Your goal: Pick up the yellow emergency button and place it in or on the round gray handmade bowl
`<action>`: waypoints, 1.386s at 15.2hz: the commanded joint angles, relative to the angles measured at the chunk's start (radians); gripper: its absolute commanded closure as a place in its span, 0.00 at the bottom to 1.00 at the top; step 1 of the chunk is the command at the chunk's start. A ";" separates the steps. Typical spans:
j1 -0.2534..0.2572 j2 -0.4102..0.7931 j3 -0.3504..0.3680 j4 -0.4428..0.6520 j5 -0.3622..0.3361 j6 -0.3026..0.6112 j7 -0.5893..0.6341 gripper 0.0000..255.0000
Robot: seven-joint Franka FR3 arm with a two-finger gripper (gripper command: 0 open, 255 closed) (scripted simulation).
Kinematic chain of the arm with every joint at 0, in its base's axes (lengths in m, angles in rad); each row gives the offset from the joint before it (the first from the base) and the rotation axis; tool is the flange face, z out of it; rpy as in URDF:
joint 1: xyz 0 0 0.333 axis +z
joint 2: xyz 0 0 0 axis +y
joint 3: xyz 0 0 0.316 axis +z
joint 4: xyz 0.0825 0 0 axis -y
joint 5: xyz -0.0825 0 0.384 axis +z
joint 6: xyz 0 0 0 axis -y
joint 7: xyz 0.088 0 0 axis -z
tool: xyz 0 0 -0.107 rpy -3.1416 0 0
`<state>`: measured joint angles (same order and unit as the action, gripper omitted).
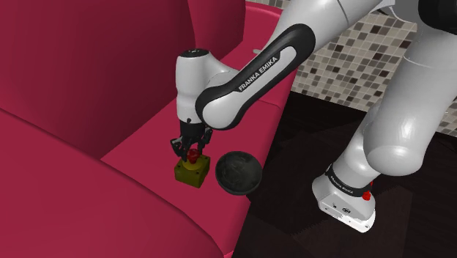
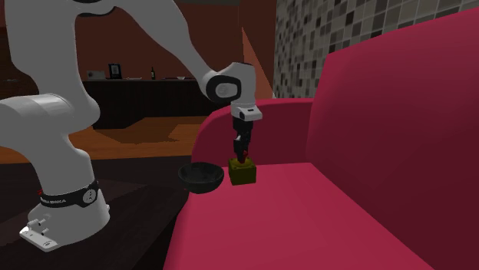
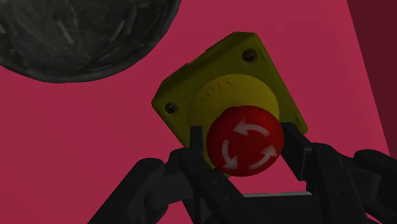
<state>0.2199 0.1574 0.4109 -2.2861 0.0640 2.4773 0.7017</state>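
- Dark bowl (image 3: 76, 38) beside the yellow button box (image 3: 222, 70): mostly cut off by the picture edge.
- Box's near corner: hidden behind its red cap (image 3: 248, 149) and the clasping gripper (image 3: 243, 135).
- Small objects (image 2: 115, 70) on a counter (image 2: 153, 96) far behind the box: too small to identify.

Claw (image 1: 192, 154) was pinched on the red top of the button box (image 1: 191, 174) under it, dark bowl (image 1: 239, 173) just beside, on a sofa (image 1: 139, 157).

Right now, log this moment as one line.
phase: grasp | gripper: shut on emergency button at its red cap | button: on red sofa seat, beside dark gray bowl
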 commanded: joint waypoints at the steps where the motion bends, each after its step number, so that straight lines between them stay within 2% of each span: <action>1: -0.002 0.003 -0.003 -0.004 -0.001 -0.005 -0.002 1.00; 7: 0.000 0.002 -0.001 -0.004 -0.001 -0.005 0.002 1.00; 21: -0.013 -0.133 0.007 0.055 0.058 -0.191 -0.027 1.00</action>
<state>0.2078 0.0354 0.4182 -2.2356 0.1180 2.3007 0.6776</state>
